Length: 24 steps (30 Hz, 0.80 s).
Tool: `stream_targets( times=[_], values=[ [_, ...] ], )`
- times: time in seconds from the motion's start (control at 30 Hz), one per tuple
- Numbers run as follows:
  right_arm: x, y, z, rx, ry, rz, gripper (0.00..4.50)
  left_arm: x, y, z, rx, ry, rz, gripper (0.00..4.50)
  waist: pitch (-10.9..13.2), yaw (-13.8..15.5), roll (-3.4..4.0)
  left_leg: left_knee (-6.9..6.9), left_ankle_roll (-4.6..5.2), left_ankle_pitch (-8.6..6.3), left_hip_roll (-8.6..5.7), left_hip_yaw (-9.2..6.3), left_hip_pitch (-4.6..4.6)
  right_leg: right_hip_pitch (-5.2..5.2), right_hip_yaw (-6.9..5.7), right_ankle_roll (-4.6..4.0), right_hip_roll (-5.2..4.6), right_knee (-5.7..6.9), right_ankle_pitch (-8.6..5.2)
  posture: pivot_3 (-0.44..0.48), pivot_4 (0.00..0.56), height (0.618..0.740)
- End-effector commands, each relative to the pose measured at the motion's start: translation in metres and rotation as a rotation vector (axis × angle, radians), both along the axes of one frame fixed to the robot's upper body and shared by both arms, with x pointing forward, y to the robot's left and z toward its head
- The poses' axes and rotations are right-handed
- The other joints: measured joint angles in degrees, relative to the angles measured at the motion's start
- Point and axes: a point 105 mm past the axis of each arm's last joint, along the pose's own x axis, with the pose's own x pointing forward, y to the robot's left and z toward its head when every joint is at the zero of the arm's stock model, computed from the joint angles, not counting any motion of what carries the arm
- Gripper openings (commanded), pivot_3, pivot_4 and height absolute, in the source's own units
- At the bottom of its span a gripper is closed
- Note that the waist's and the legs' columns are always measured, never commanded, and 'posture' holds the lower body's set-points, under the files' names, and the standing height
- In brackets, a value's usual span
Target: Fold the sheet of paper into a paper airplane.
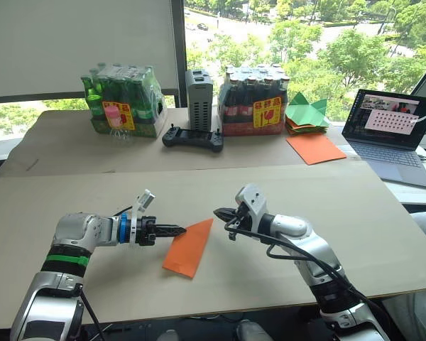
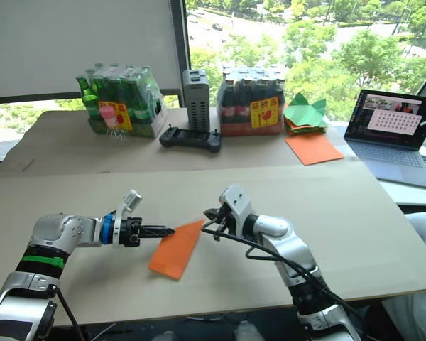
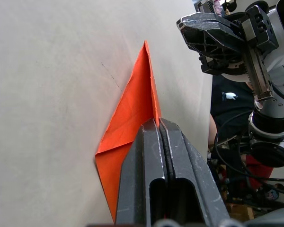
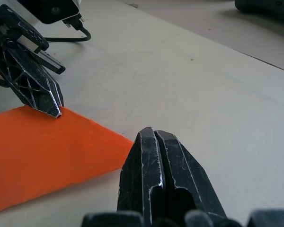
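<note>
The bright orange folded sheet of paper (image 1: pixel 189 248) lies flat on the pale beige surface (image 1: pixel 355 213), near the front edge, between the two arms. It is folded into a long narrow shape: one end tapers to a sharp point aimed toward the right arm, the other end is blunt and squared off. In the left wrist view a raised crease runs along its length from the point, with a flap angling off to one side.

The left pincer (image 1: pixel 179 229) has its black fingers pressed together, and its tips sit at the upper edge of the paper, which is pinched between them. The right pincer (image 1: pixel 220 212) is also clenched, holding nothing, and hovers just beside the pointed end without touching it.

The blunt end of the paper is partly covered by the left fingers in the left wrist view, and the right wrist view cuts off all but the pointed half.

At the back of the surface stand two shrink-wrapped packs of bottles (image 1: pixel 124 101), a grey upright box (image 1: pixel 201 104), a black handheld controller (image 1: pixel 192 137), a flat smooth orange sheet (image 1: pixel 315 148) with green paper pieces (image 1: pixel 307 114) behind it, and an open laptop (image 1: pixel 394 135) whose right side runs out of frame.
</note>
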Motion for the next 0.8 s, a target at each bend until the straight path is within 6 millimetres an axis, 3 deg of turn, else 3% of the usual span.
stream_targets(
  times=[0.03, 0.33, 0.53, 0.63, 0.8],
  values=[
    [-0.003, 0.003, 0.012, 0.017, -0.045, 0.015, 0.00, 0.012, 0.002, 0.011, -0.032, -0.044, 0.095, 0.02, 0.0, 0.0, 0.00, 0.00, 0.00, 0.00, 0.00, -0.01, 0.00, 0.00, 0.00, 0.00, 0.00, 0.01, 0.00, 0.000, 0.150, 0.740],
    [-0.002, 0.004, 0.010, 0.025, -0.045, 0.011, 0.00, 0.034, -0.007, 0.029, -0.154, -0.091, 0.436, 0.02, 0.0, 0.2, -0.02, 0.06, 0.00, -0.01, -0.02, -0.05, -0.04, 0.00, 0.00, 0.02, -0.05, 0.04, 0.01, 0.000, 0.150, 0.740],
    [0.000, 0.008, 0.010, 0.027, -0.060, 0.011, 0.00, 0.032, -0.014, 0.013, -0.190, 0.038, 0.732, 0.02, 0.0, 0.4, -0.05, 0.08, -0.01, -0.01, -0.10, -0.04, -0.04, 0.01, 0.04, 0.08, -0.19, 0.04, 0.05, 0.000, 0.150, 0.740],
    [0.000, 0.009, 0.011, 0.035, -0.062, 0.010, 0.00, 0.023, -0.020, 0.010, -0.198, 0.081, 0.778, 0.02, 0.0, 0.4, -0.05, 0.08, -0.02, -0.02, -0.12, -0.03, -0.05, 0.01, 0.07, 0.13, -0.20, 0.00, 0.08, 0.000, 0.150, 0.740],
    [0.001, 0.011, 0.011, 0.045, -0.066, 0.012, 0.00, 0.022, -0.015, 0.003, -0.220, 0.177, 0.943, 0.02, 0.0, 0.2, -0.06, 0.08, -0.02, -0.02, -0.13, -0.01, -0.02, 0.05, 0.09, 0.15, -0.18, -0.03, 0.09, 0.000, 0.150, 0.740]
  ],
)
